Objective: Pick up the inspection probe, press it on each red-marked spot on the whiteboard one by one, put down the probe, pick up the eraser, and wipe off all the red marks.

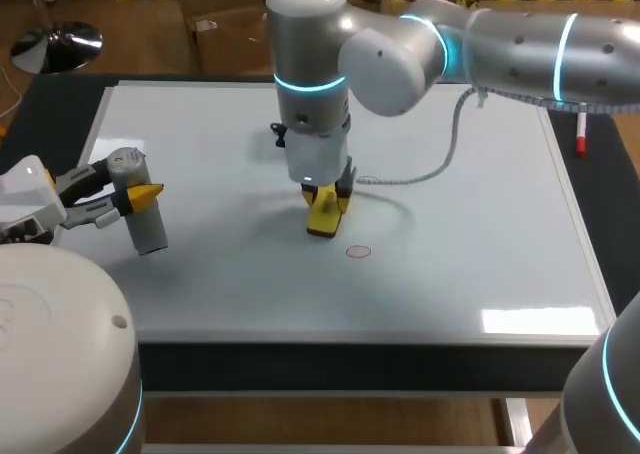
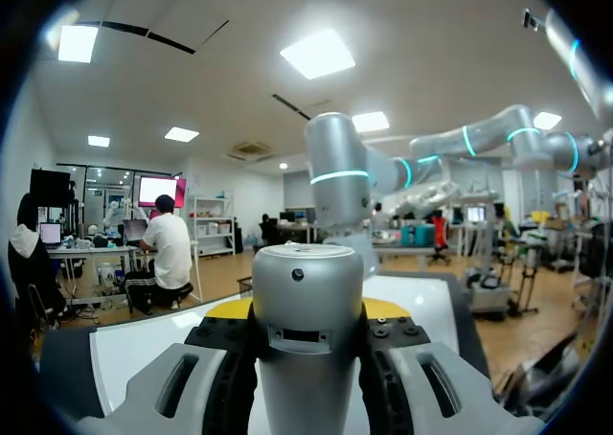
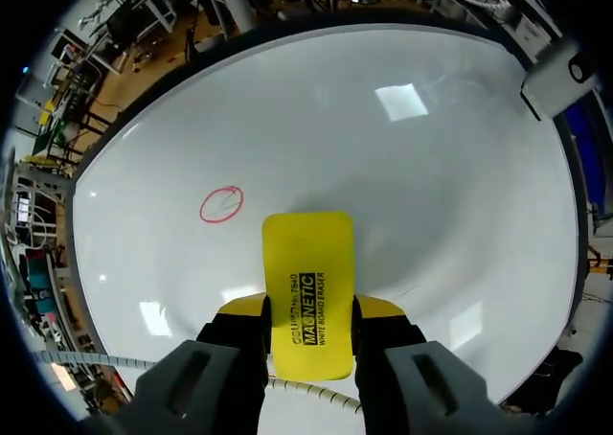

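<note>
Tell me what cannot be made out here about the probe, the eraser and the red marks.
- Head view: whether the eraser touches the whiteboard; the right arm hides its top.
- Head view: any marks under that arm, besides the one red mark.
- Left wrist view: the probe covers the board ahead; its lower end is cut off.

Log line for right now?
left gripper: shut on probe | right gripper: shut on eraser | red mark: one visible, beside eraser

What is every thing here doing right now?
inspection probe, gripped in the left jaws.
yellow eraser, gripped in the right jaws, close to the red circle.
red circle, not wiped off yet.
left jaws, shut on the probe.
right jaws, shut on the eraser.
</note>
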